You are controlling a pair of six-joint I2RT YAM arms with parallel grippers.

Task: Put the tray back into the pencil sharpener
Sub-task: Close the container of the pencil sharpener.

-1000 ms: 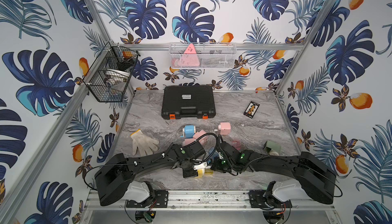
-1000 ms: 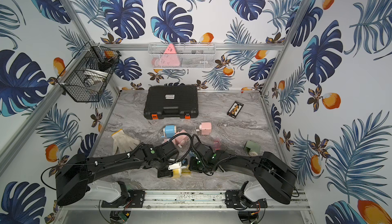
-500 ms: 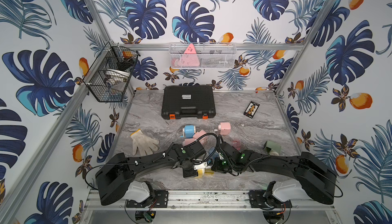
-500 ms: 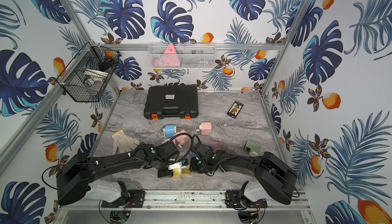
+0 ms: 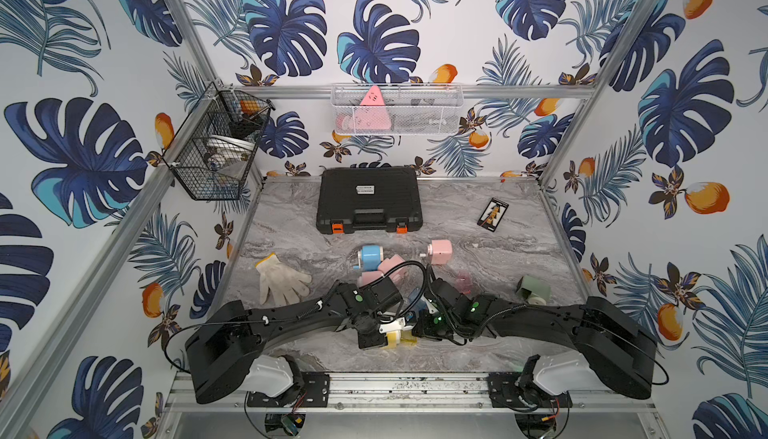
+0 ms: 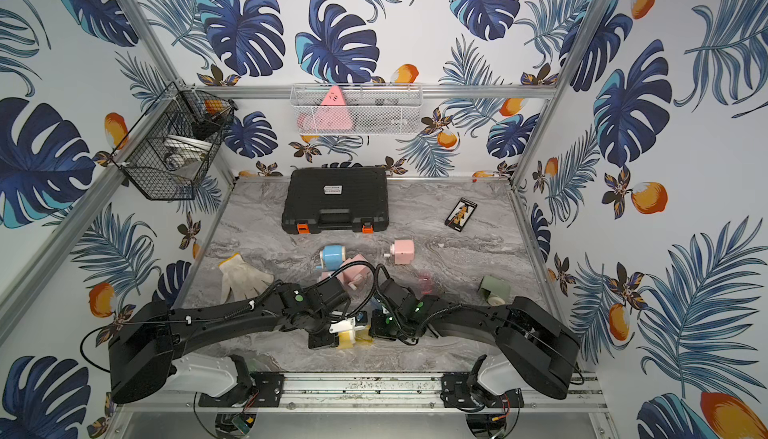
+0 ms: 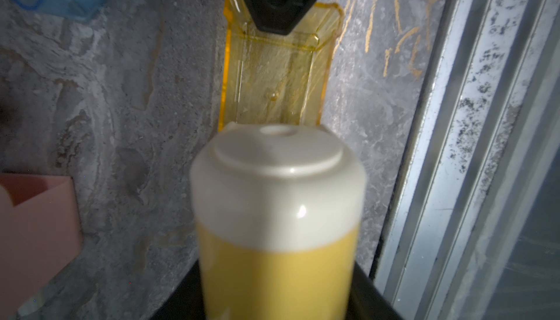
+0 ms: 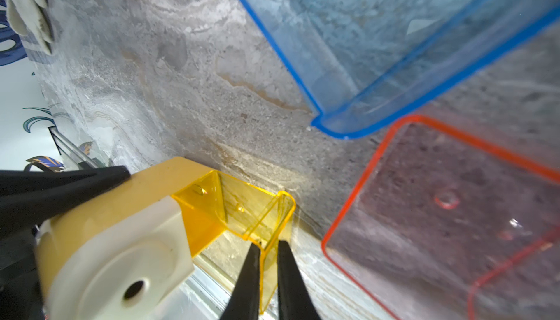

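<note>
On the marble table (image 8: 212,91), right claw (image 8: 269,244) pinches yellow tray (image 8: 242,209) end-on; left claw (image 5: 380,335) clamps sharpener (image 7: 278,212).

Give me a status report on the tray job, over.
Left gripper clamped on yellow sharpener. Right gripper pinching yellow tray end wall. Tray partly inserted. Blue tray, red tray alongside, not blocking.

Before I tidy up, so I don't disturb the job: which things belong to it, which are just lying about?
In use: yellow sharpener, yellow tray.
Lying about: blue tray, red tray, glove, black case, blue sharpener, green sharpener.
</note>
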